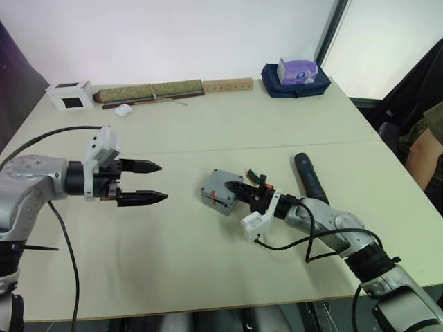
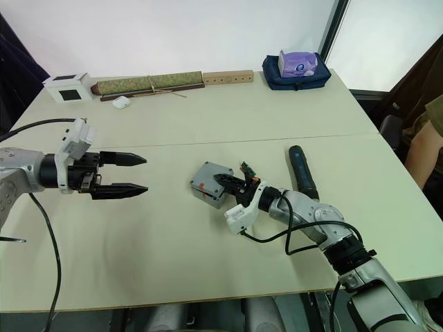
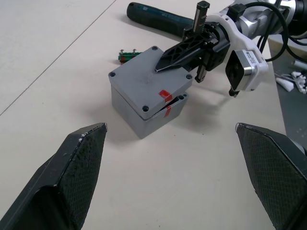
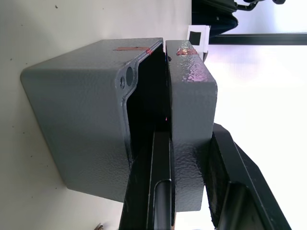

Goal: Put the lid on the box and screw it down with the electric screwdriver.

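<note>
Lid [image 3: 146, 84] edge pinched, askew atop box [image 3: 139, 112].

Bright, even indoor light from above; soft, short shadows under the box [image 3: 144, 108] and the right gripper [image 1: 243, 191] on the table [image 1: 208, 124]. Blown-out white window glare at upper right of the head views and behind the lid [image 4: 189, 120] in the right wrist view. Specular sheen on the lid's edge. Left gripper's fingertips [image 3: 72, 177] close and slightly soft.

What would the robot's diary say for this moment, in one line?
right gripper: pinching lid | lid: askew on box | left gripper: open, apart | electric screwdriver: lying on table
</note>
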`<state>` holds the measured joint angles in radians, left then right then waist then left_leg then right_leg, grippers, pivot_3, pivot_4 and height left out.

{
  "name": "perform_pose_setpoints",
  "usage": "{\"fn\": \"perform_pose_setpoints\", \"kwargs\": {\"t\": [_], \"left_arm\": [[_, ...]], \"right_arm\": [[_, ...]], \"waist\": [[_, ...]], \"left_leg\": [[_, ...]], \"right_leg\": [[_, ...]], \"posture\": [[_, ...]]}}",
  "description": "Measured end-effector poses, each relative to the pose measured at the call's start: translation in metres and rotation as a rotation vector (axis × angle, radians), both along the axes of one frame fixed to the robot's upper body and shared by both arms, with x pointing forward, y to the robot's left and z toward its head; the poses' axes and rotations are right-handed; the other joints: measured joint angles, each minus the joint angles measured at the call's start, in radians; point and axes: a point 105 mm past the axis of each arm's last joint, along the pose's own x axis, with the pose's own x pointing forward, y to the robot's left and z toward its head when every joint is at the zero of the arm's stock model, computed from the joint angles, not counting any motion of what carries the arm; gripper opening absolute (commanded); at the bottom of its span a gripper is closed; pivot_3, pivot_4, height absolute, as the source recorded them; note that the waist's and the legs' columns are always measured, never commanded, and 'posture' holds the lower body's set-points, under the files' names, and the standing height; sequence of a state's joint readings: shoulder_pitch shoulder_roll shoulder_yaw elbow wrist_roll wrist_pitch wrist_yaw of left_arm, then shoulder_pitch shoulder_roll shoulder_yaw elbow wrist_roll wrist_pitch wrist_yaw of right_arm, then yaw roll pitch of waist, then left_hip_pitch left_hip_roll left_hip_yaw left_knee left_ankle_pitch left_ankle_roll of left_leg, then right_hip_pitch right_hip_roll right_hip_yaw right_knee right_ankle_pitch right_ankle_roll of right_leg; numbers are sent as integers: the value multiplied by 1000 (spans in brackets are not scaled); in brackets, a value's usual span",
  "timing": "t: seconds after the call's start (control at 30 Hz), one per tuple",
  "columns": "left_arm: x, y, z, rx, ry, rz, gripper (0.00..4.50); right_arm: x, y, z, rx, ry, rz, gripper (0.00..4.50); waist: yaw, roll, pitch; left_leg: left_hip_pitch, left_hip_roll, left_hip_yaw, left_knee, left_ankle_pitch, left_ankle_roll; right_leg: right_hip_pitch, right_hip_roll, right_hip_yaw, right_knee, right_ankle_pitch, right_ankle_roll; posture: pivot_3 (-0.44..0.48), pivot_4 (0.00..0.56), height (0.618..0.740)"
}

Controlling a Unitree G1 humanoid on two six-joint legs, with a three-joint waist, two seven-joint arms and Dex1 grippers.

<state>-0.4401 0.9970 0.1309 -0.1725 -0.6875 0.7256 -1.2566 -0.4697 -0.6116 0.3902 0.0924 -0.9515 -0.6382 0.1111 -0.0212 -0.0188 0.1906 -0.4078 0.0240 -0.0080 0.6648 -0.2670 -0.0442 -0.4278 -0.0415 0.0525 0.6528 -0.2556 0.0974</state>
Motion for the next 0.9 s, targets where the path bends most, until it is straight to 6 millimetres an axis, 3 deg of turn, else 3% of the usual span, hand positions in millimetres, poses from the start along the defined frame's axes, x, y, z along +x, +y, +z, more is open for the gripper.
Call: {"fn": "perform_pose_setpoints", "kwargs": {"t": [0.13, 0.33, 0.5, 0.67, 0.9], "left_arm": [[2, -4, 1, -16, -11, -10, 4403], [11, -27, 1, -46, -41, -54, 4403], [17, -31, 6, -54, -66, -56, 4403], [32, -58, -2, -70, -129, -111, 2924], [47, -91, -28, -91, -124, -153, 132]], "right_arm": [[-1, 1, -2, -10, -3, 3, 512], [-1, 1, -7, -15, 0, -4, 512], [-2, 0, -9, -5, 22, -17, 512], [-1, -2, -10, -8, 16, -22, 512], [-1, -4, -10, -7, 3, -20, 512]], "waist": [[1, 0, 0], [0, -1, -1], [1, -1, -1], [5, -3, -3], [3, -2, -3]], "left_leg": [[0, 0, 0, 0, 0, 0], [1, -1, 0, 1, 0, 0], [2, -1, -1, 1, 0, 0], [3, -2, -1, 2, 0, 0], [4, -2, -1, 2, 0, 0]], "right_leg": [[0, 0, 0, 0, 0, 0], [1, 0, 0, 1, 0, 0], [2, 0, 0, 1, 0, 0], [5, -1, 0, 1, 0, 0], [5, -1, 0, 1, 0, 0]], "posture": [[0, 150, 740], [0, 150, 740], [0, 150, 740], [0, 150, 740], [0, 150, 740]]}}
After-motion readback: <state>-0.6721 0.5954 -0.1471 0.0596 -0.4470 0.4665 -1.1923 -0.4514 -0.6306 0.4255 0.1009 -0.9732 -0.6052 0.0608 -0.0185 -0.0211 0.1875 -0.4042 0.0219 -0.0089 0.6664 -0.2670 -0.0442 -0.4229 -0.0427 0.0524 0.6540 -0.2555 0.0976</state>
